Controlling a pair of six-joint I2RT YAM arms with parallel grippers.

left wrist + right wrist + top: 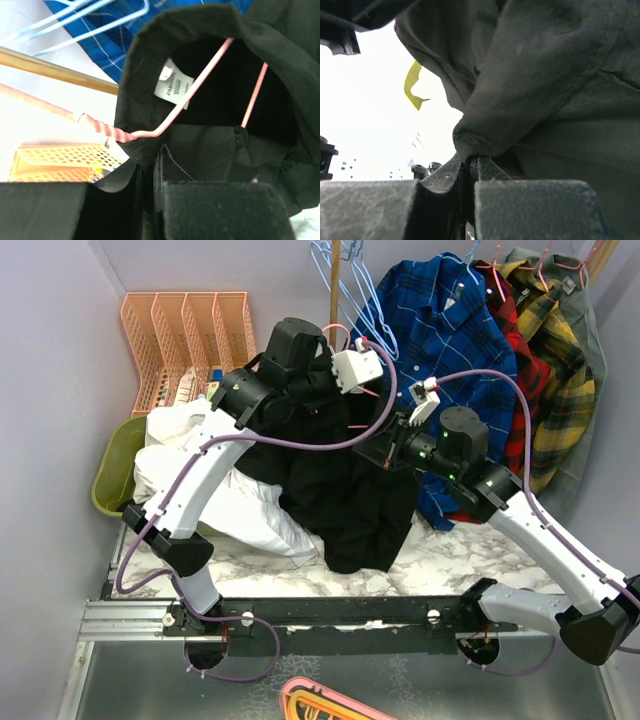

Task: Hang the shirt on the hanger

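The black shirt (340, 490) hangs bunched between my two arms above the marble table. The left gripper (320, 380) is shut on its collar edge. In the left wrist view the gripper (156, 157) pinches black fabric just below the pink hanger (200, 85). The hanger's wire runs inside the open collar, past a white label (172, 85). A bit of the hanger's pink hook (337, 330) shows above the left wrist. My right gripper (385, 452) is shut on a fold of the shirt (545, 100), and its jaws (470, 162) clamp the fold's rim.
A white garment (200, 480) lies heaped at left beside a green bin (115, 465) and orange racks (185, 335). A blue plaid shirt (450, 330) and red and yellow plaid shirts (545, 370) hang at the back right. Light blue hangers (340, 280) hang near the wooden rod (50, 70).
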